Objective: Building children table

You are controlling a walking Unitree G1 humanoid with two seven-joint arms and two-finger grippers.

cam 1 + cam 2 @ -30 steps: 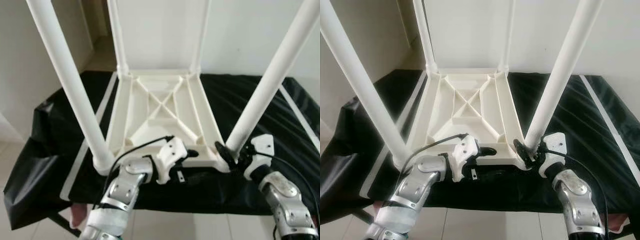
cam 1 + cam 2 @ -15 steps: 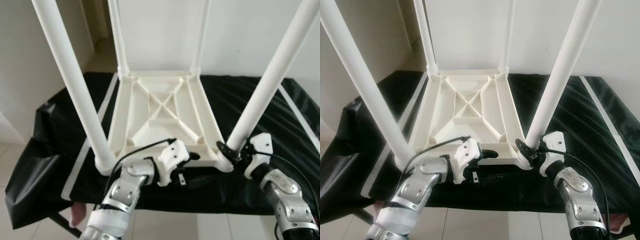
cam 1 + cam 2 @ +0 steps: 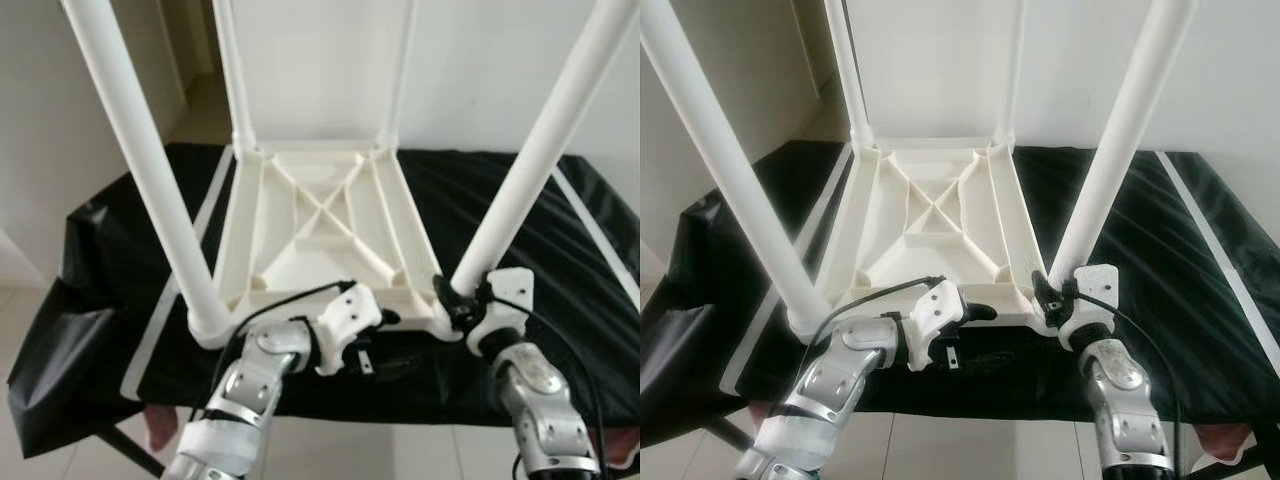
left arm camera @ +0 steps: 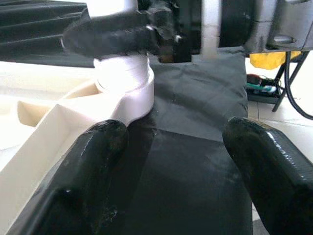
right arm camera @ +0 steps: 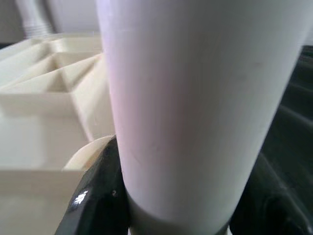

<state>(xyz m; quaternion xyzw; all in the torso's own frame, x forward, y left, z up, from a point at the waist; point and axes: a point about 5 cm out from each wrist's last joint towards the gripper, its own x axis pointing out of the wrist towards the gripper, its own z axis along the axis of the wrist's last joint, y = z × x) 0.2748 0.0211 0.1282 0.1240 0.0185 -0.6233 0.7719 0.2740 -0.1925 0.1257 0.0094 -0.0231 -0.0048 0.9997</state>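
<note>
Black fingers point(image 5: 98, 200) of the right gripper point(image 3: 462, 303) are closed around the base of the near right table leg point(image 3: 535, 155), just above the socket where that leg meets the upturned white children's table point(image 3: 320, 225). In the right wrist view the white tube sits between the two fingers, touching both.

At the near edge of the tabletop's underside, the left gripper point(image 4: 176, 161) has its two fingers spread apart, empty, pointing along the black cloth toward the right corner socket; one finger point(image 4: 93, 161) lies just beside the table's rim.

All four legs stand up from the table's corners: the near left leg point(image 3: 140, 170) and near right leg rise steeply past the camera, and the two far legs point(image 3: 232, 70) stand at the back corners. Crossed ribs brace the underside.

Beneath it, a surface draped in black cloth point(image 3: 120, 250) with pale stripes along its sides bears the table. Behind are plain white walls point(image 3: 480, 70), with pale floor tiles point(image 3: 60, 440) below.
</note>
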